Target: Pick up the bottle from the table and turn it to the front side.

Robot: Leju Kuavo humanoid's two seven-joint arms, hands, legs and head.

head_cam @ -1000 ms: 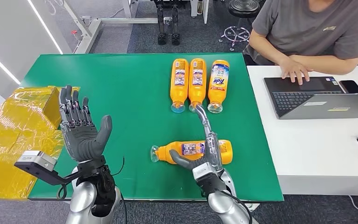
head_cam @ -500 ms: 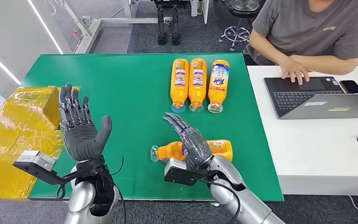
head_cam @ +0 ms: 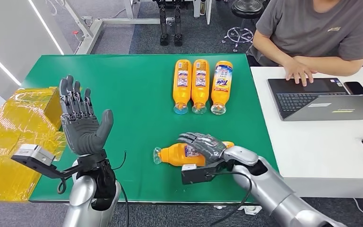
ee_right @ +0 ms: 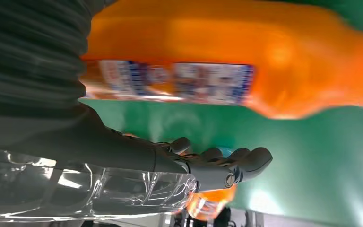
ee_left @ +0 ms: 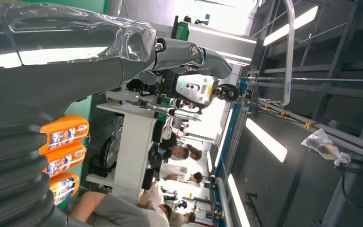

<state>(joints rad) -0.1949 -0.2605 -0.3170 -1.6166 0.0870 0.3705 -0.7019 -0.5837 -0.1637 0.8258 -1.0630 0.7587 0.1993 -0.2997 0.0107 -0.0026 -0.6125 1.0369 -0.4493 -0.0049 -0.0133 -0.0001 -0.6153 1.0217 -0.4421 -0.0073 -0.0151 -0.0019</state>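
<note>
An orange detergent bottle (head_cam: 174,154) lies on its side near the front of the green table (head_cam: 123,94), cap to the left and a small-print label facing up. My right hand (head_cam: 204,143) lies palm down over the middle of the bottle with its fingers stretched out, not wrapped around it. Up close in the right wrist view, the bottle (ee_right: 246,56) is beside the palm and the fingers (ee_right: 222,165) are extended past it. My left hand (head_cam: 80,125) is raised above the table's front left part, fingers apart and holding nothing.
Three more orange bottles (head_cam: 199,85) lie side by side at the back of the table, also in the left wrist view (ee_left: 64,156). Yellow wrapped boxes (head_cam: 19,132) sit at the left. A person (head_cam: 312,33) works on a laptop (head_cam: 321,99) at the white table on the right.
My right hand has turned from standing edge-up at the bottle to palm down and has lowered over its middle. The bottle has stayed in place. The left hand has barely moved.
</note>
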